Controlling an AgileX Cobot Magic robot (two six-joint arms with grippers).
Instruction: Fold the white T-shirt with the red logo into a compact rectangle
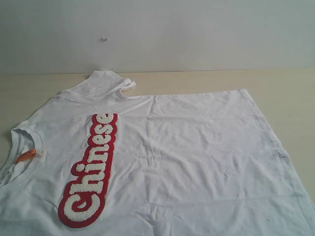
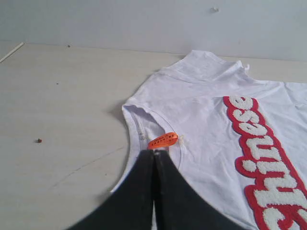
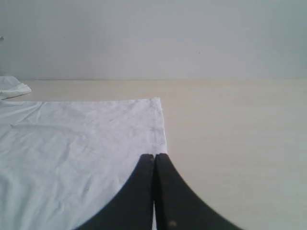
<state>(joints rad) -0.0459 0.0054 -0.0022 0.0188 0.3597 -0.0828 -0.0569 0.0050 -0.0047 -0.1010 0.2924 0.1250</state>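
The white T-shirt (image 1: 197,147) lies flat and wrinkled on the table, neck to the left and hem to the right. The red logo (image 1: 91,172) runs along its chest. An orange tag (image 1: 25,156) sits inside the collar. Neither gripper shows in the exterior view. In the left wrist view my left gripper (image 2: 154,152) is shut, its tips lining up with the collar just short of the orange tag (image 2: 163,140). In the right wrist view my right gripper (image 3: 154,155) is shut, with its tips over the T-shirt's (image 3: 72,139) hem edge. Neither holds cloth.
The beige table (image 1: 285,93) shows bare beyond the hem and behind the shirt, up to a pale wall. The far sleeve (image 1: 103,81) bunches toward the wall. A small dark speck (image 2: 39,140) lies on the table beside the collar.
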